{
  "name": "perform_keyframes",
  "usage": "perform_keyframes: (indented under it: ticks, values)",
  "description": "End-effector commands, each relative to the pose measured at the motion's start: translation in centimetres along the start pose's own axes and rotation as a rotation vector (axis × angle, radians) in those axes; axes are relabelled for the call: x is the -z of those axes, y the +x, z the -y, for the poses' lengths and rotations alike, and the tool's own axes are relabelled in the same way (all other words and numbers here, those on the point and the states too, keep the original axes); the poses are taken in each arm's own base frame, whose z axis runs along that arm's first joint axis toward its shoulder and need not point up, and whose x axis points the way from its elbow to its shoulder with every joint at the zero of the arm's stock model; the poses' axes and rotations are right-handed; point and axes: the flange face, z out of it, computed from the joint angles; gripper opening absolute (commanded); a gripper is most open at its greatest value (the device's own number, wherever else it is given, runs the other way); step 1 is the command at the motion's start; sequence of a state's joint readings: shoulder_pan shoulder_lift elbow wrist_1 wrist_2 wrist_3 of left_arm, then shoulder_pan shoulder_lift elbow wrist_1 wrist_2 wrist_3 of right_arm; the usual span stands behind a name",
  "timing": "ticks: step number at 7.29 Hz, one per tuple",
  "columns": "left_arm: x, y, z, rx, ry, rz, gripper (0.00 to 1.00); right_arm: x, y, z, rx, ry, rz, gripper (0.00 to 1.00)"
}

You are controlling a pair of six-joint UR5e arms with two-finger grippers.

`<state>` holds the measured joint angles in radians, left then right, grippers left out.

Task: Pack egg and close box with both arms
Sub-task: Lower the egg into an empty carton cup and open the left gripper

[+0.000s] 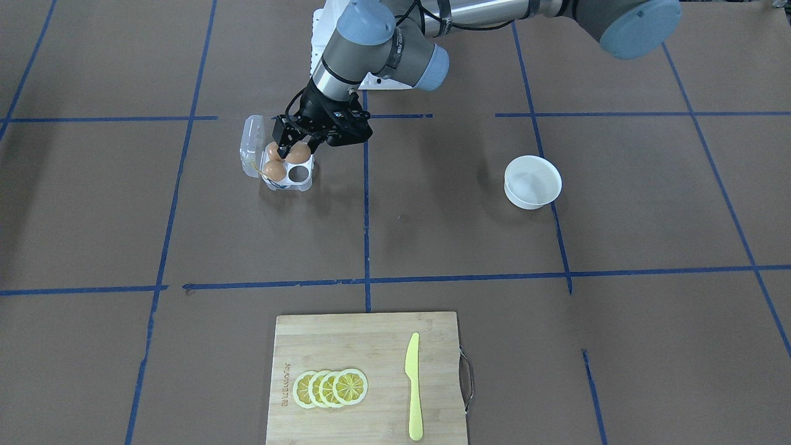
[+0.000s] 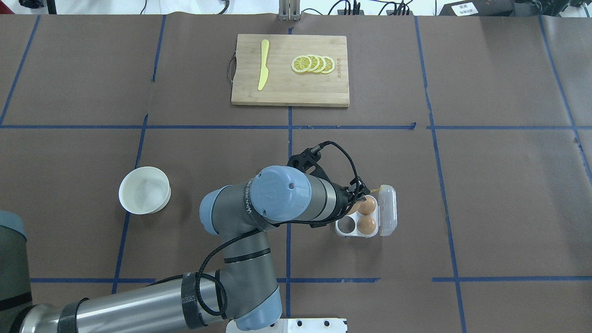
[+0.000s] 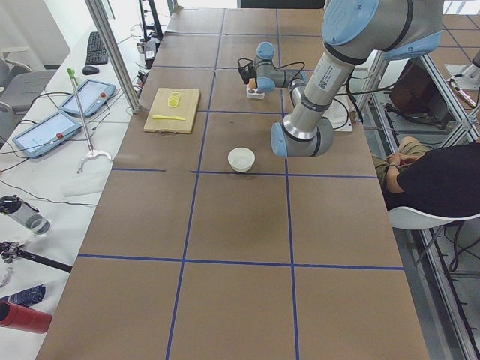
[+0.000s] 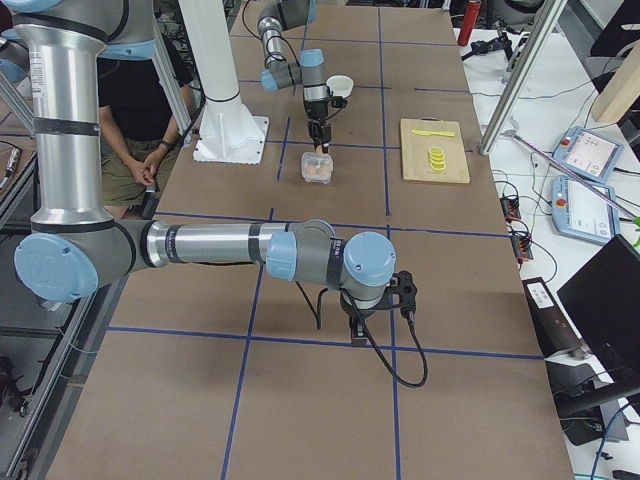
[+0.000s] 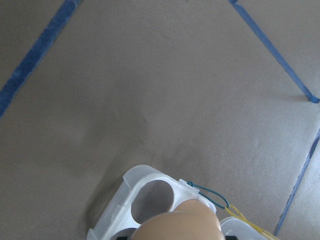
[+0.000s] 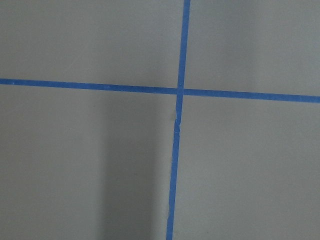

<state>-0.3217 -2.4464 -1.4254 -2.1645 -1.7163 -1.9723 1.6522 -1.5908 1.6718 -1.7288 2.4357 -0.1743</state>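
The clear box (image 1: pixel 304 183) lies open on the table, its lid (image 1: pixel 252 139) folded back. Two orange-brown eggs (image 1: pixel 274 170) sit in its cells and two cells are empty. My left gripper (image 1: pixel 296 147) hangs right over the box, shut on a third egg (image 1: pixel 299 153). In the left wrist view this egg (image 5: pixel 177 225) fills the bottom edge, above the box (image 5: pixel 131 181) and its yellow string (image 5: pixel 241 215). My right gripper (image 4: pixel 358 325) shows only in the exterior right view, far from the box, and I cannot tell whether it is open or shut.
A white bowl (image 1: pixel 532 181) stands on the left arm's side of the table. A wooden cutting board (image 1: pixel 346 346) with lemon slices (image 1: pixel 330 388) and a yellow knife (image 1: pixel 413 386) lies at the far edge. A seated person (image 3: pixel 439 176) is beside the table.
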Motion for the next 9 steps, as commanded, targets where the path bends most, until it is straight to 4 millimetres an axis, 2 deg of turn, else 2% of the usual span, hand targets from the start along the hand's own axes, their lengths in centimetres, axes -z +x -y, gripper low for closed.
perform_keyframes:
  ticks: [1,2,3,4,5,7,8,9]
  values:
    - [-0.5,-0.3,0.0,-0.005,0.0,-0.001,0.0,0.1,0.0,0.1,0.004,0.001,-0.001,1.0]
    - [-0.6,-0.6,0.2,-0.006,0.001,0.003,0.02,0.2,-0.2,0.4,0.004,0.003,-0.003,1.0]
    - [-0.6,-0.7,0.5,-0.011,0.005,0.004,0.31,0.3,-0.2,0.4,0.006,0.004,-0.003,1.0]
    - [-0.6,-0.8,0.4,-0.014,0.003,0.006,0.89,0.5,-0.4,1.1,0.012,0.007,-0.007,1.0]
    - [-0.5,-0.7,0.3,-0.013,0.001,0.003,0.99,0.5,-0.5,1.1,0.013,0.008,-0.009,1.0]
    - [-0.2,-0.5,0.2,-0.014,0.0,-0.001,1.0,0.6,-0.6,1.2,0.014,0.008,-0.004,1.0]
    - [0.6,0.0,0.3,-0.016,-0.002,-0.012,1.0,1.2,-1.3,2.1,0.031,0.02,-0.011,1.0]
    - [2.4,1.3,1.5,-0.012,0.005,-0.038,1.0,1.9,-2.0,2.9,0.045,0.034,-0.014,1.0]
